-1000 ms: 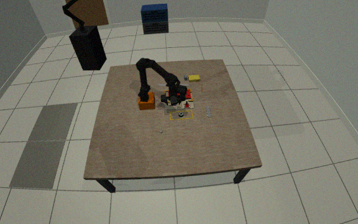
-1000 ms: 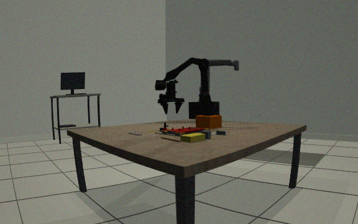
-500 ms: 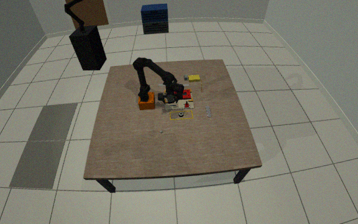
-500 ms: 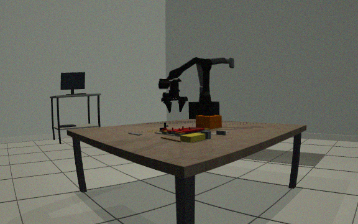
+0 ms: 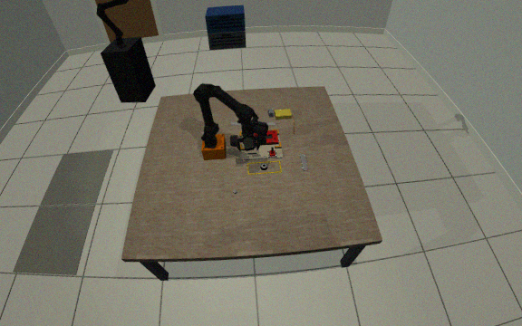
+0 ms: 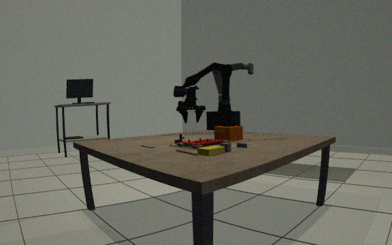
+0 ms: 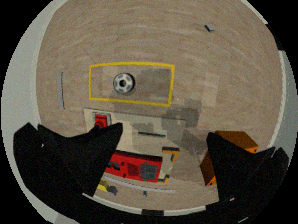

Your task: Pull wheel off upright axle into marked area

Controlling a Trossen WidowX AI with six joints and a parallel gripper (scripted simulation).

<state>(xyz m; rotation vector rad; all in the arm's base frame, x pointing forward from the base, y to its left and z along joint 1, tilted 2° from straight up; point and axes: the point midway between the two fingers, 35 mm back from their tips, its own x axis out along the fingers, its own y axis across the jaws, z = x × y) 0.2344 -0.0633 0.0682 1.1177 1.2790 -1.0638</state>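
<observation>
The wheel (image 5: 264, 167) (image 7: 129, 80), dark-rimmed with a grey hub, lies flat inside the yellow outline of the marked area (image 5: 281, 167) (image 7: 90, 82), left of its middle in the wrist view. The upright axle (image 5: 272, 149) (image 6: 180, 137), a dark post on a red base, stands bare on the pale board (image 7: 150, 122); a finger partly hides its base in the wrist view. My gripper (image 6: 192, 122) (image 7: 167, 132) is wide open and empty. It hangs well above the board and table, touching nothing.
A red part (image 5: 272, 137) (image 7: 132, 165) sits on the board. The orange block (image 5: 214, 151) (image 6: 228, 133) is at the arm's base. A yellow block (image 5: 283, 113) (image 6: 211, 150) lies behind the board, a grey strip (image 5: 304, 162) (image 7: 61, 90) beside the marked area.
</observation>
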